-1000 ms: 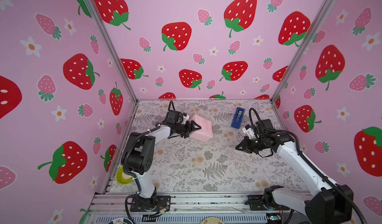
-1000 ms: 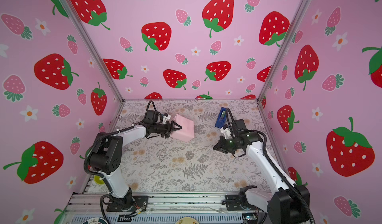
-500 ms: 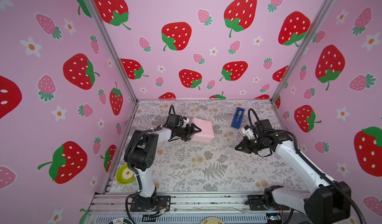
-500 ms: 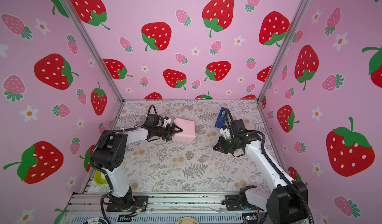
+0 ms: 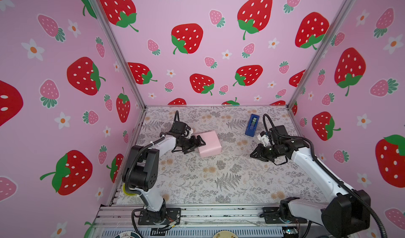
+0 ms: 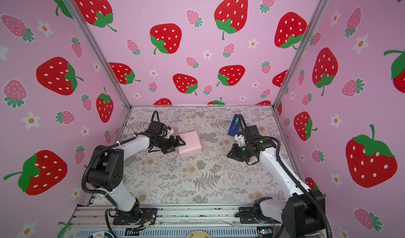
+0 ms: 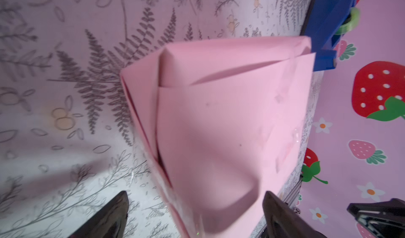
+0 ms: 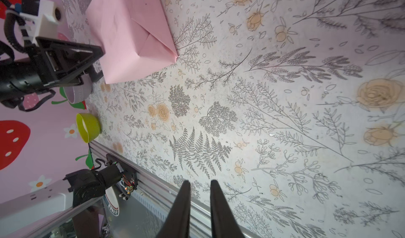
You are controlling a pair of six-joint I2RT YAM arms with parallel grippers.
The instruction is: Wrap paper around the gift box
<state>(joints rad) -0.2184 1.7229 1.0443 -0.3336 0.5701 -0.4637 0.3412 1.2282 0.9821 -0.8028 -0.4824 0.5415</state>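
Two grippers were recorded: the left gripper (image 5: 197, 145) was spread wide just beside the pink paper (image 5: 209, 143), by which the gift box was wholly hidden; the right gripper (image 8: 199, 183) was narrowly parted, empty, well apart. A blue tape dispenser (image 5: 252, 125) was set behind. A yellow-green cup (image 8: 87, 127) was plain only in the right wrist view.

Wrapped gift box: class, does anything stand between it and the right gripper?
Nothing visible does. Only floral tabletop lies between the right gripper and the wrapped gift box. The blue tape dispenser stands off that line, nearer the back wall, and the left gripper is at the box's far side.
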